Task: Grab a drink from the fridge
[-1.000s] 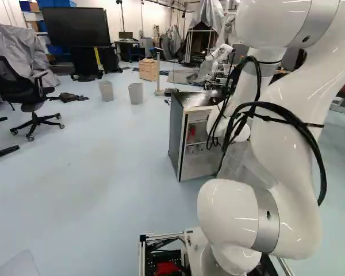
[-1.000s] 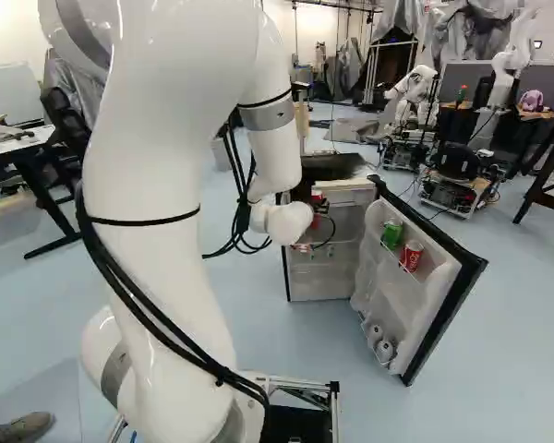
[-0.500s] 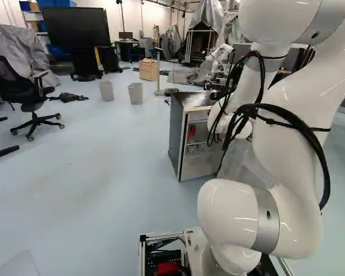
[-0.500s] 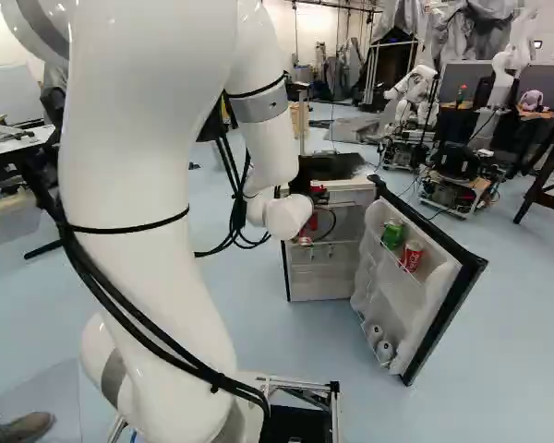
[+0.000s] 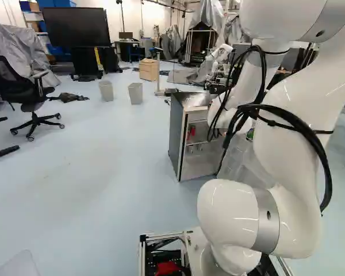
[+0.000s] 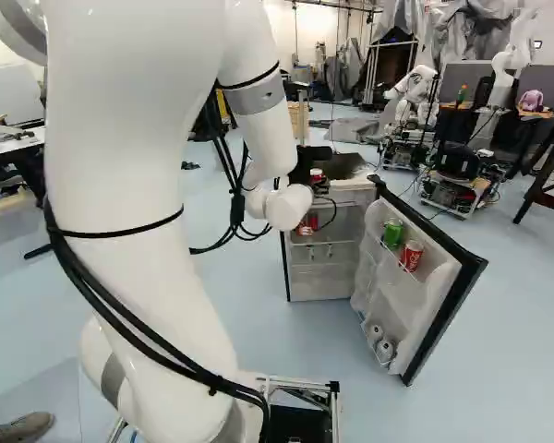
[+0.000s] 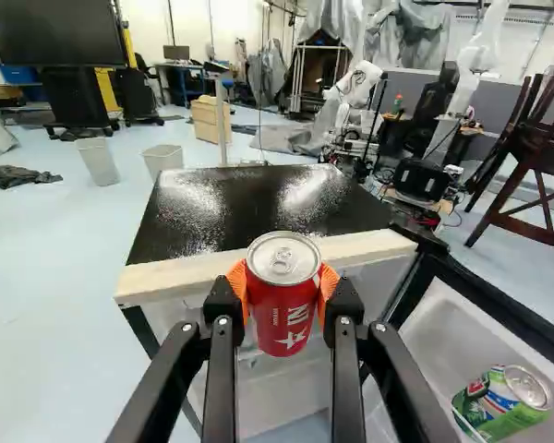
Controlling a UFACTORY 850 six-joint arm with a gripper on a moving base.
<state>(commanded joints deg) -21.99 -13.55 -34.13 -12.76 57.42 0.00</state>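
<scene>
Pale blue floor (image 7: 51, 305) surrounds the open, glossy black-topped fridge (image 7: 245, 212) just ahead of the black two-fingered gripper (image 6: 316, 174). Fingers (image 7: 222, 309) stand part-open, orange pads (image 7: 329, 282) closed on both sides of a red cylindrical metal drink can (image 7: 282, 300), held between them.

Green can (image 6: 392, 233) beside red can (image 6: 412, 256) on the open fridge door's (image 6: 384, 300) shelf

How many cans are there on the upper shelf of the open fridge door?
2, side by side on the door: a green can, nearer the fridge, and a red can, farther out. The can gripped in the hand isn't counted.
</scene>
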